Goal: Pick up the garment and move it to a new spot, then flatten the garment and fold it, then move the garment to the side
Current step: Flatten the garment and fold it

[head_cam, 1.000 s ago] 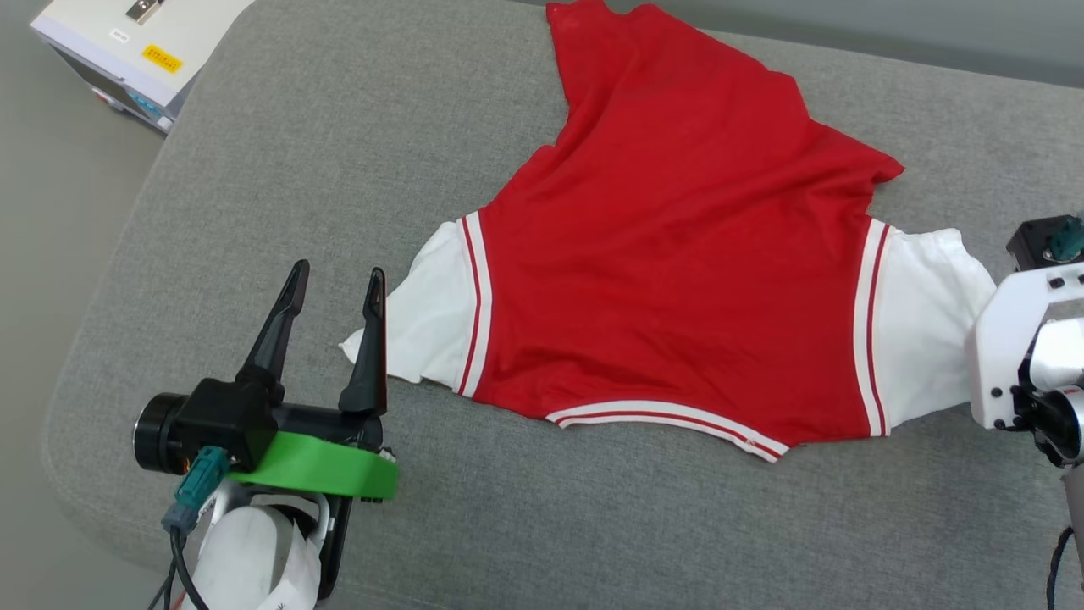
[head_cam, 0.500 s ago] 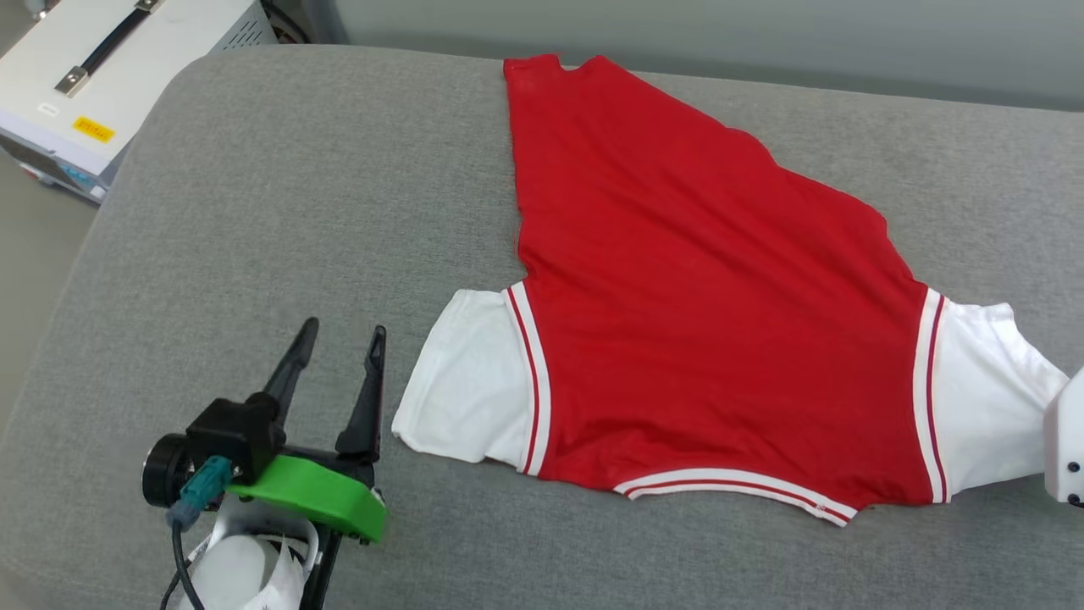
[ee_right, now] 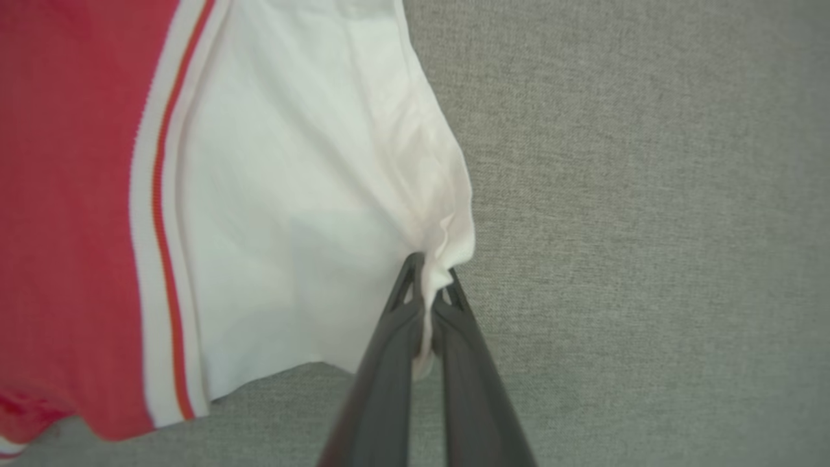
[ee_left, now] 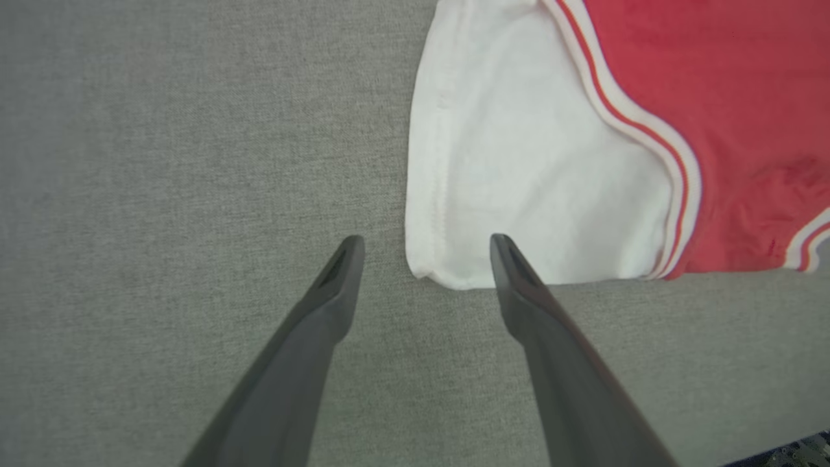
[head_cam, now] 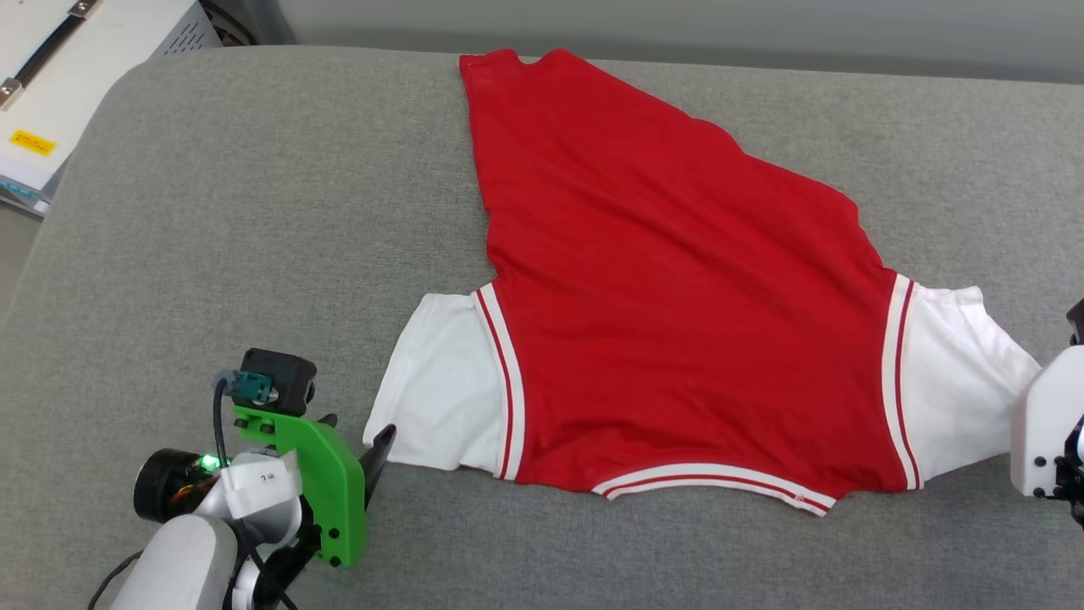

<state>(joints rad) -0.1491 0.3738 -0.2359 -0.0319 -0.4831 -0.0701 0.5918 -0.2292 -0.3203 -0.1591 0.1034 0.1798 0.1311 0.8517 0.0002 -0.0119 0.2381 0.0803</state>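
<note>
while the red soft jersey t-shirt with white short sleeves (head_cam: 677, 322) lies spread out on the big grey cloth cushion (head_cam: 254, 212), your right claw (ee_right: 429, 269) is clenched tight on it. its two long dark fingers are pressed together, and the outer edge of the right white sleeve (head_cam: 957, 381) is pinched between them.

your left claw (ee_left: 426, 241) is released, with its two fingers held wide apart. it sits low at the near left, just beside the left white sleeve (head_cam: 440, 381). from the left wrist you see the near corner of that sleeve between the two fingertips, and one fingertip (ee_left: 509, 259) covers the sleeve's near edge. you cannot tell if the fingers touch the cloth or the cushion.

the shirt is in the middle and right of the cushion. its red body runs from the far middle down to the near right. a red-and-white striped band (head_cam: 711, 483) runs along its near edge, and more stripes sit where each sleeve meets the red part.

far off at the left, past the cushion's rounded corner, stands a white box with a black handle (head_cam: 93, 76) and a small yellow sticker (head_cam: 32, 141).
</note>
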